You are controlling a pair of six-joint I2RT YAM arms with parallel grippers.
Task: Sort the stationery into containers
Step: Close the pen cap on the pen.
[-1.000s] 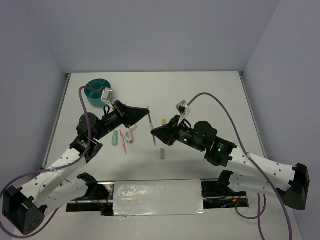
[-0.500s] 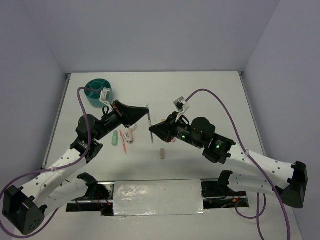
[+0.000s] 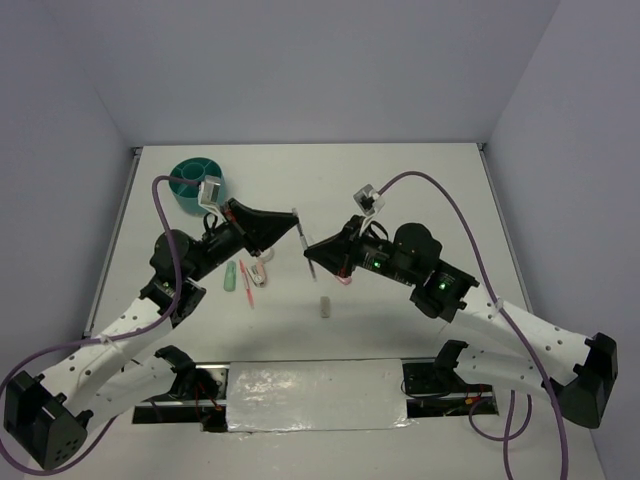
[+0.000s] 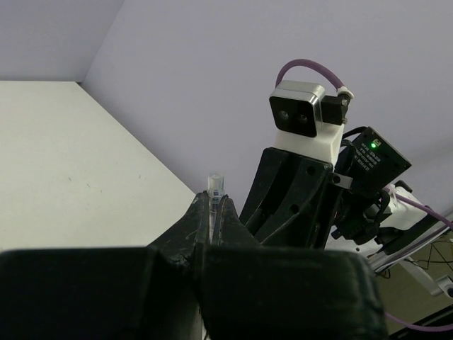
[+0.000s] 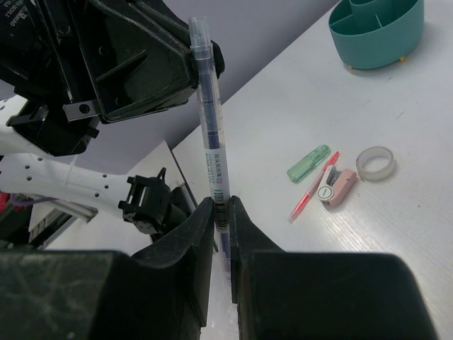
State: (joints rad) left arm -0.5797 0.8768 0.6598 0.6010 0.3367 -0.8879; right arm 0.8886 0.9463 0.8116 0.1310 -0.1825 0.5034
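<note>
A dark pen (image 3: pixel 304 243) is held in the air between both arms. My left gripper (image 3: pixel 296 222) is shut on its clear capped end (image 4: pixel 215 185), and my right gripper (image 3: pixel 311 253) is shut on the barcode part of its barrel (image 5: pixel 214 149). The teal cup (image 3: pixel 195 180) stands at the table's far left, its compartments showing in the right wrist view (image 5: pixel 375 25). Below the pen lie a pink pen (image 5: pixel 313 188), a pale green piece (image 5: pixel 308 163), a pink piece (image 5: pixel 336 188) and a clear ring (image 5: pixel 375 163). A tan block (image 3: pixel 325 305) lies nearer the front.
The loose items (image 3: pixel 248 275) are grouped left of centre, between the cup and the arms' bases. The right arm's wrist camera (image 4: pixel 301 117) sits close in front of the left gripper (image 4: pixel 211 205). Walls close the table on three sides.
The right arm has risen and its wrist moved a little forward, lifting the pen's lower end slightly. The left arm has barely moved. Both grips have held.
</note>
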